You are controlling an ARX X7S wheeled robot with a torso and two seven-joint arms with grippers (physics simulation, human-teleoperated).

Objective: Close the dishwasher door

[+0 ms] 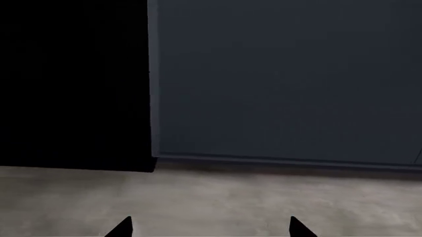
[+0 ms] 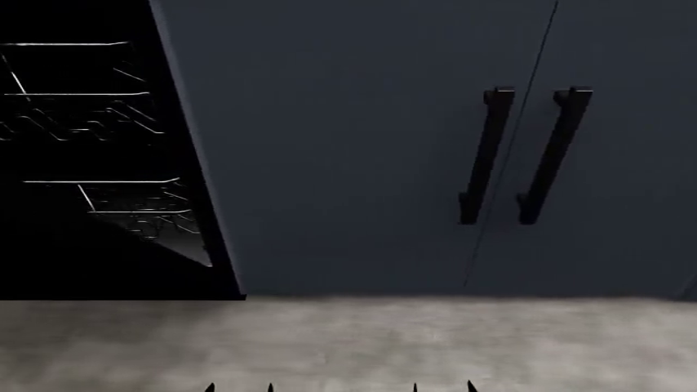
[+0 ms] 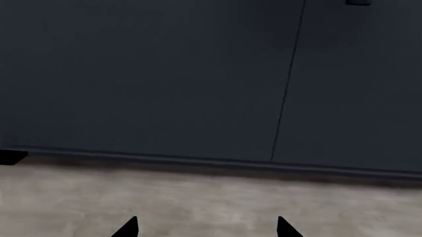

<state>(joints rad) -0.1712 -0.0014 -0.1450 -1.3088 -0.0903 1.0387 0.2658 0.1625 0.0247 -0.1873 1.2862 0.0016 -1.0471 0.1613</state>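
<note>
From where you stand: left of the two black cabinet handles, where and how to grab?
Grip the left handle mid-bar, between its top and bottom standoffs. Come straight in from the front, with the jaws closing sideways across it. It is a slim upright bar that appears to stand off the navy cabinet door, so there is likely room behind the bar.

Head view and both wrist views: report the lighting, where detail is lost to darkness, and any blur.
Head view: dim, even light; the open dishwasher cavity is near black, only thin bright rack wires showing; cabinet handles stay sharp. Left wrist view: the black region has no detail at all; floor looks softly blurred. Right wrist view: flat, dark navy cabinet doors, no glare.
</note>
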